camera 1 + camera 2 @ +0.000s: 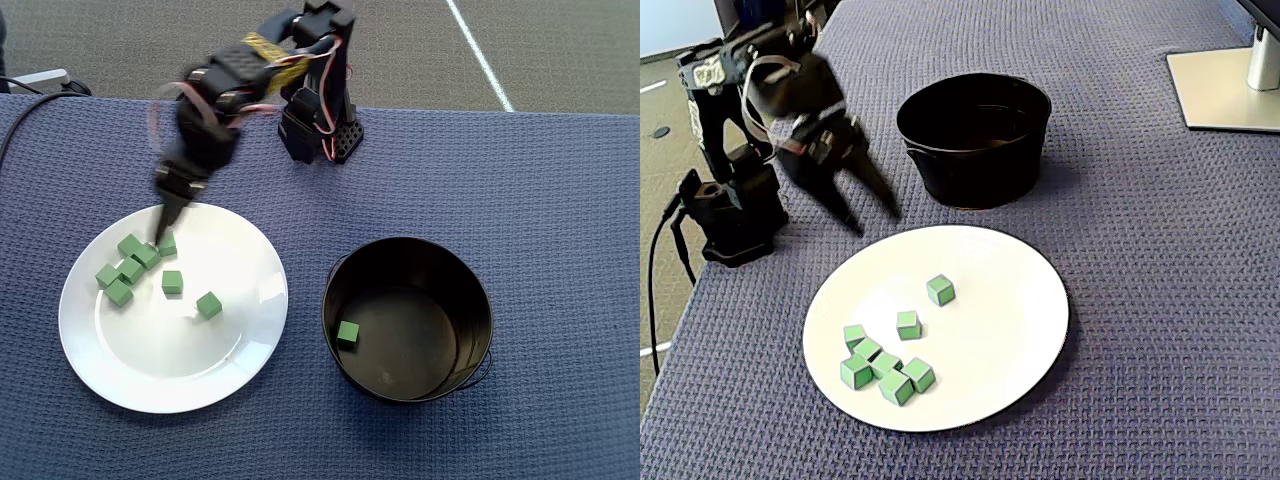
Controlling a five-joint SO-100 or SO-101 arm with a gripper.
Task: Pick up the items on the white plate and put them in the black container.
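Note:
Several small green cubes [130, 270] lie on the white plate [180, 375], most in a cluster [885, 365] with two apart [940, 290]. One green cube [347, 333] rests on the floor of the black container [420, 345], which stands right of the plate in the overhead view and behind it [975, 165] in the fixed view. My gripper [873, 218] hangs open and empty just above the plate's rim on the arm's side. In the overhead view the gripper [163, 226] is blurred, with its tip over the cube nearest that rim.
The arm's base [730, 220] sits at the table's edge, with its cable [220, 70] running off behind. A grey monitor stand foot [1225, 90] lies at the far right of the fixed view. Blue woven cloth covers the table.

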